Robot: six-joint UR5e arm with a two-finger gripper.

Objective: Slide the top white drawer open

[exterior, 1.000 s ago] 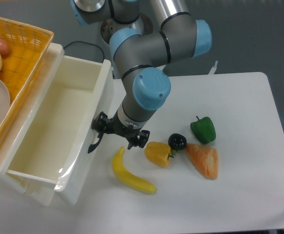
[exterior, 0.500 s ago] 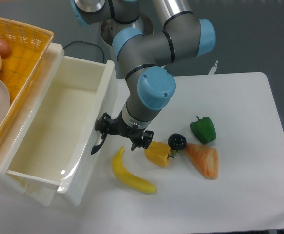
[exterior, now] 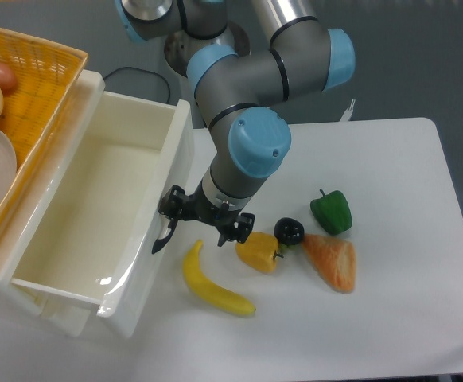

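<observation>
The top white drawer [exterior: 96,207] stands pulled out to the right of the white cabinet, its inside bare. Its curved black handle [exterior: 163,235] sits on the front panel facing the table. My gripper [exterior: 170,216] is at that handle, one finger [exterior: 171,201] just above it against the drawer front; the jaws are wide open. The other finger [exterior: 241,226] points toward the yellow pepper.
A yellow woven basket [exterior: 33,87] with food items rests on the cabinet top at left. On the table lie a banana [exterior: 212,285], yellow pepper [exterior: 258,250], a dark round fruit [exterior: 289,231], green pepper [exterior: 331,212] and an orange-brown food item.
The drawer has slid further out to the right, with my gripper and arm moving right along with the handle.
</observation>
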